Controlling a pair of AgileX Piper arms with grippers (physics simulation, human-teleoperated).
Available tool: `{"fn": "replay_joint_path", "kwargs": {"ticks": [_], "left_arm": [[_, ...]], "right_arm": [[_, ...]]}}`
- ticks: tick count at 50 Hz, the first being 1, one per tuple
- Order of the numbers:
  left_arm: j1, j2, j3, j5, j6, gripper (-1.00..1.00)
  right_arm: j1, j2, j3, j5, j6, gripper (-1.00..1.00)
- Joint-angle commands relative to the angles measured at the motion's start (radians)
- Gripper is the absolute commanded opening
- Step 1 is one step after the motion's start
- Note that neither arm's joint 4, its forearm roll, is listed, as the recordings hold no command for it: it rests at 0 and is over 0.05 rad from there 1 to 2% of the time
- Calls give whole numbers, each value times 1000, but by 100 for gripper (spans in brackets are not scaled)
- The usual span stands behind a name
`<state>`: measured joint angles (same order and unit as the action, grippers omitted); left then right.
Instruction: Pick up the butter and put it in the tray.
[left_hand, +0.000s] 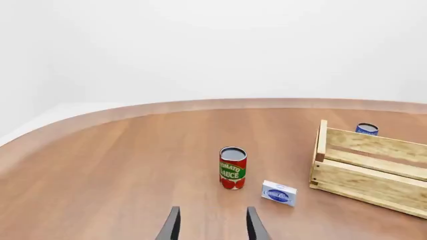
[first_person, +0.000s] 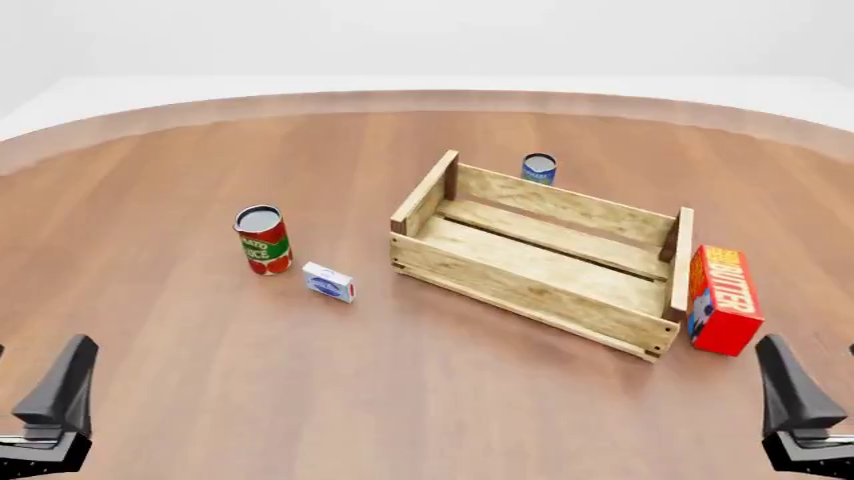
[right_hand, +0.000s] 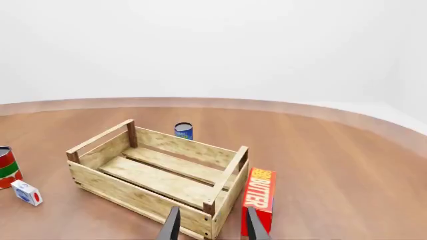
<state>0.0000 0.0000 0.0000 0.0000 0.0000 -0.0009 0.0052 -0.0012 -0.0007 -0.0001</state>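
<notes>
Nearest, the left gripper (first_person: 54, 400) and right gripper (first_person: 797, 400) hover spread and empty above the wooden counter (first_person: 400, 400). Just ahead of the right gripper, the butter (first_person: 722, 299) stands beside the tray (first_person: 534, 290)'s right end. A careless reach could topple the carton or nudge the tray.

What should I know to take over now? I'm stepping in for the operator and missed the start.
Left pincer: open, holding nothing, near table edge.
Right pincer: open, holding nothing, close to the butter.
Butter stands on the table just outside the tray's right end.
Tray holds nothing.
Done: nothing yet.
Left: grasp butter, likely with the right arm, lift it, place it in the tray.
</notes>
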Motion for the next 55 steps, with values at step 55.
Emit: {"fn": "replay_joint_path", "kwargs": {"ticks": [55], "left_arm": [[0, 0, 0, 0, 0, 100]], "right_arm": [[-182, 336, 0, -228, -29, 100]]}}
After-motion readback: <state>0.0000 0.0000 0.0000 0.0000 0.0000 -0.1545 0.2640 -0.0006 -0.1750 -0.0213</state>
